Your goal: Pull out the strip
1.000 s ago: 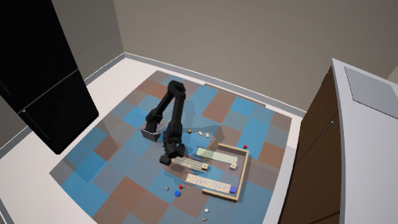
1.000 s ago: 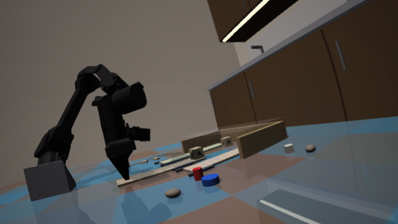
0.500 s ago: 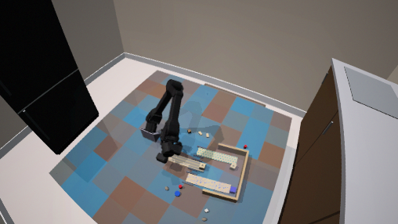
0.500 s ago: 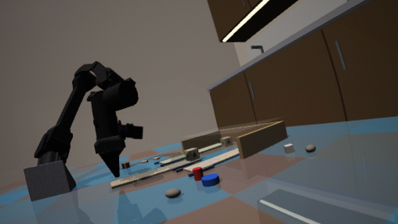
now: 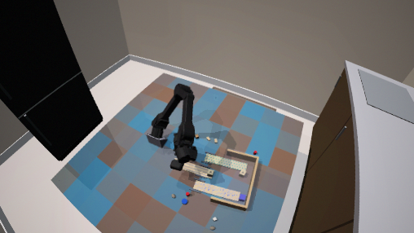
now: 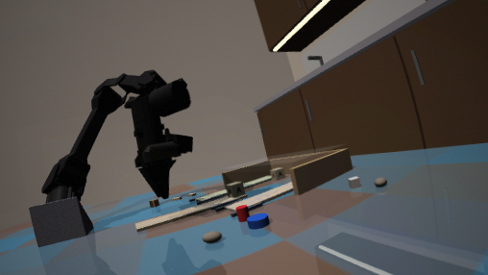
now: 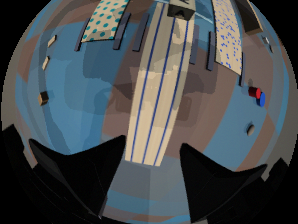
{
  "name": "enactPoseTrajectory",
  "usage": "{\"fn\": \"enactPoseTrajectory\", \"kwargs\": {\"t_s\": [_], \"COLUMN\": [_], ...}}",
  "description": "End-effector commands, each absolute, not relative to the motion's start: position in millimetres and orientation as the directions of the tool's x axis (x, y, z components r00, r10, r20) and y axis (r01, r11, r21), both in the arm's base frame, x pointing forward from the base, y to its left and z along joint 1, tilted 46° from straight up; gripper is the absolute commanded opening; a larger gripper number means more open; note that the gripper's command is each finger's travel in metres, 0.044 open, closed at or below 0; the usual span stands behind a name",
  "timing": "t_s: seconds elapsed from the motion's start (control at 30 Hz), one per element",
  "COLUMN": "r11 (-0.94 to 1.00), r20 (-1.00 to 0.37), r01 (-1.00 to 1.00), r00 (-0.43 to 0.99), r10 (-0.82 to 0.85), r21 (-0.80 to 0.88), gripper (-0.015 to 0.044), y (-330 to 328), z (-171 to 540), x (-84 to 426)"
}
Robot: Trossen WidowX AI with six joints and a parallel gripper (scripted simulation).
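A cream strip with blue stripes [image 7: 150,115] [image 6: 168,217] lies on the floor. A cube with a dark letter [image 7: 181,10] [image 6: 235,188] [image 5: 210,173] sits on its far part. A green-dotted strip [image 7: 106,22] [image 5: 226,161] lies to one side, with another marked cube [image 5: 243,173] [image 6: 278,173] at its far end. A blue-speckled strip [image 7: 229,40] [image 5: 216,191] lies on the other side, with a blue-purple cube [image 5: 242,197] at its far end. My gripper [image 7: 153,144] [image 6: 164,197] is open and empty, above the striped strip's near end. The fingers hide each other in the exterior view.
A low wooden wall [image 5: 254,179] [image 6: 319,170] surrounds the strips' far ends. Dark rails [image 7: 122,31] flank the strips. A red cylinder [image 7: 254,92] [image 6: 242,212], a blue disc [image 6: 257,221] [image 5: 184,201] and a pebble [image 6: 211,237] [image 7: 250,130] lie on the speckled side. Small blocks lie on the dotted side.
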State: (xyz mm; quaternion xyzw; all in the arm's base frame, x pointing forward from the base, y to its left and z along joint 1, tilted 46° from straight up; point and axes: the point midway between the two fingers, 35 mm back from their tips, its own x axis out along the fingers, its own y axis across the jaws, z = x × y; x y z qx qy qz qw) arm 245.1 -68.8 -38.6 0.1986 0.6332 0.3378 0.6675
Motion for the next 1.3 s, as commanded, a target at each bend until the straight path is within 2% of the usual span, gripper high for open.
{"fn": "enactPoseTrajectory", "kwargs": {"t_s": [0.0, 0.13, 1.23, 1.27], "r11": [0.691, 0.691, 0.69, 0.69], "r20": [-0.708, -0.708, -0.707, -0.707], "r01": [-0.195, -0.195, -0.201, -0.201], "r00": [-0.029, -0.028, -0.023, -0.023], "r10": [0.705, 0.705, 0.706, 0.706], "r21": [0.696, 0.696, 0.695, 0.695], "gripper": [0.0341, 0.044, 0.044, 0.0414], "y": [-69, -68, -63, -62], "z": [-37, -34, -12, -12], "x": [260, 276, 408, 408]}}
